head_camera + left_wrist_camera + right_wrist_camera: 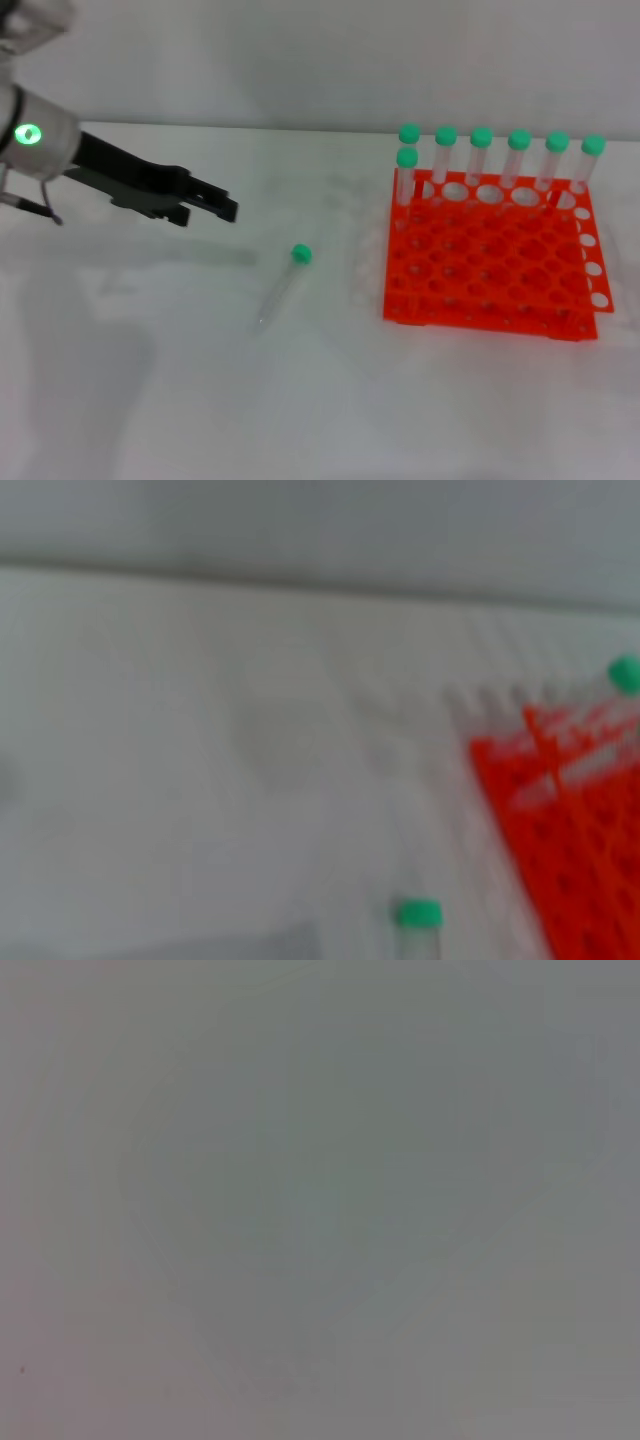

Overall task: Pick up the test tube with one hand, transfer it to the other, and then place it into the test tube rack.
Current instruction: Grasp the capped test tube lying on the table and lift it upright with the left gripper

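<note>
The test tube (279, 288), clear with a green cap, lies on the white table left of the rack, cap pointing away from me. Its cap also shows in the left wrist view (418, 914). My left gripper (212, 215), black, on the green-lit arm, hovers open and empty above the table, up and to the left of the tube, apart from it. The orange-red test tube rack (490, 275) sits at the right and also shows in the left wrist view (570, 810). My right gripper is out of view; the right wrist view shows only flat grey.
Several identical green-capped tubes (482, 155) stand upright along the rack's far row and at its far left corner. The white table (150, 380) stretches bare to the front and left. A pale wall (300, 60) runs behind it.
</note>
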Controlling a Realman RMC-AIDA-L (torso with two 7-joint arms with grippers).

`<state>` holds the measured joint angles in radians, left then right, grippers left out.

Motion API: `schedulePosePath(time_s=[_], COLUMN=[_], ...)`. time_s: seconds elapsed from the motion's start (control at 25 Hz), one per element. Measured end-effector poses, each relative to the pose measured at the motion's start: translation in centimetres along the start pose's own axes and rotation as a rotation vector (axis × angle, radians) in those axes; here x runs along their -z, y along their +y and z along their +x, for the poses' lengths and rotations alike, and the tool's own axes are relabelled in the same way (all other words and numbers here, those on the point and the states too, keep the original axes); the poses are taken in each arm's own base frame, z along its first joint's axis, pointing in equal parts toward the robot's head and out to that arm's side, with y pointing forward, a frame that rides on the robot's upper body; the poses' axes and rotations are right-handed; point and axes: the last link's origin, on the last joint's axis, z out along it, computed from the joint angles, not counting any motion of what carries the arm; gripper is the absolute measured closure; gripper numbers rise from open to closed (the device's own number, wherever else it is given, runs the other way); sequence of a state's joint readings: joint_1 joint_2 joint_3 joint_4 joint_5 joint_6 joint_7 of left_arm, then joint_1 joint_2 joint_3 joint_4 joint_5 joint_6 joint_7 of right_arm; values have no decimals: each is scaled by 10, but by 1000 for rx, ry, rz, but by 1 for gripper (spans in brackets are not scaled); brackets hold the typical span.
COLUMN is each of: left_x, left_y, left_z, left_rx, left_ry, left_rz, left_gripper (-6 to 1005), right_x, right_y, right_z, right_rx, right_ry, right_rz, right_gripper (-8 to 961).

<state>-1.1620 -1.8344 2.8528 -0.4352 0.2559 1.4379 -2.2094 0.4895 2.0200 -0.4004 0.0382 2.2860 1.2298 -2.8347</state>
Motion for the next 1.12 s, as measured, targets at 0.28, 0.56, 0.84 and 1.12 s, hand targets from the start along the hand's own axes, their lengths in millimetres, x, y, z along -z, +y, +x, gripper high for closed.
schedulePosePath(time_s=[0.28,0.56,0.84,1.12], left_x=[-33,-74,-99,-104], left_y=[27,54,76,76], left_z=[4,1,-5,-6], left_rx=[-52,-131,-208,-218], left_ry=[-138,-221,-311,-315], left_rz=[105,231,294,330], left_gripper=[140,140,140,140], right_x=[-1,-2,-1,0], right_y=[0,-2,-4,-7], right_z=[-1,-2,-2,-2], right_rx=[2,7,11,8], right_ry=[-2,-5,-4,-7], right_rz=[0,1,6,20], right_gripper=[139,140,139,139])
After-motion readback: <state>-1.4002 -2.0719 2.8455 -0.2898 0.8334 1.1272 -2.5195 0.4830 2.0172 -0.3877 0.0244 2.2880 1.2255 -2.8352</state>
